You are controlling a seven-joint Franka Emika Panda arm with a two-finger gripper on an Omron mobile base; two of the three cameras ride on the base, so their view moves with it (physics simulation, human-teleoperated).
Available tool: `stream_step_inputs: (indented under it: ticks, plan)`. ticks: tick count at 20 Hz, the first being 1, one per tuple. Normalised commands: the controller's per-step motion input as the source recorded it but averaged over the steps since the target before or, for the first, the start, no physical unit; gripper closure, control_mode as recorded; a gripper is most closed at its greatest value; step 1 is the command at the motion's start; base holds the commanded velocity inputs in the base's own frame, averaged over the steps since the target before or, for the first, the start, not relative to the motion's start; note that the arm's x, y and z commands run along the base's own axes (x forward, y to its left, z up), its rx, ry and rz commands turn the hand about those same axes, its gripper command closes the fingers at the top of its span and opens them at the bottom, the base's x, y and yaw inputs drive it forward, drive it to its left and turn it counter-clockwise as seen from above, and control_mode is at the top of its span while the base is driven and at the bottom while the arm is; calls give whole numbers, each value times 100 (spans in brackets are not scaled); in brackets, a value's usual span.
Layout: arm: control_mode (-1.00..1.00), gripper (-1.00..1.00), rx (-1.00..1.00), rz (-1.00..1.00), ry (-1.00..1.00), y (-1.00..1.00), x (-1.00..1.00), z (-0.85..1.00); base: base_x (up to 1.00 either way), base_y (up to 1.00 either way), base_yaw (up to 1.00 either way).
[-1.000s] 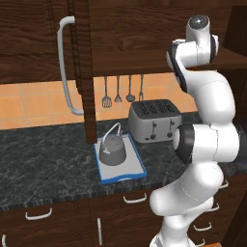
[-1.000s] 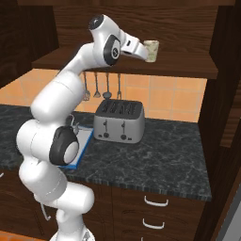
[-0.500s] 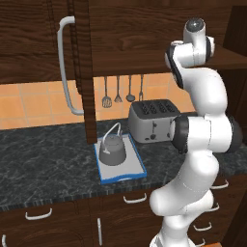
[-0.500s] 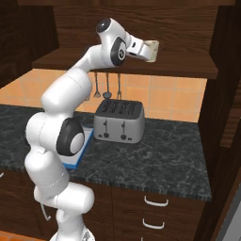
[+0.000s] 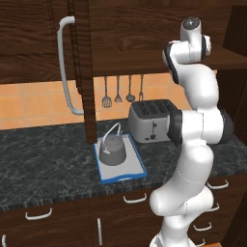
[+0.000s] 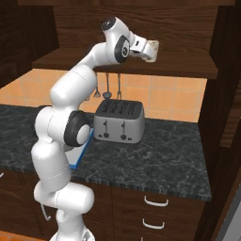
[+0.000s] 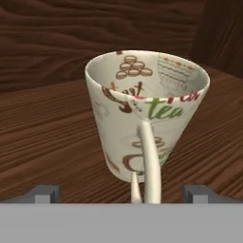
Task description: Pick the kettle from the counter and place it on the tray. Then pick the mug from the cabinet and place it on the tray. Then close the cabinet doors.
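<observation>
On the cabinet shelf: light, hard, breakable mug, handle facing claw. Claw wide, empty. Best gripped across the handle.

Silver toaster under 4 hanging utensils, orange tile wall behind.

From the left base view, the arm's upper links block the gripper and the cabinet shelf behind them. In the right base view, the arm covers all but one blue edge of the tray. In the hand view, the mug has its lower handle cut off at the bottom.
</observation>
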Motion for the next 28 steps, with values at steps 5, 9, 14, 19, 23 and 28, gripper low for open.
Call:
stream_step_inputs:
  ticks: [5, 9, 14, 19, 23, 28]
  plan:
    - [-100, 100, 0, 0, 3, -8, 12, 0, 0, 0, 0]
    - [-100, 100, 0, -1, 0, -19, 0, -3, 0, 0, 0]
    - [-100, 100, 0, 0, 0, -14, 0, -12, 0, 0, 0]
    - [-100, 100, 0, 0, -4, -5, 0, -17, 0, 0, 0]
    - [-100, 100, 0, 0, -11, 0, -4, -25, 0, 0, 0]
    - [-100, 100, 0, 2, -11, -2, -46, -22, 0, 0, 0]
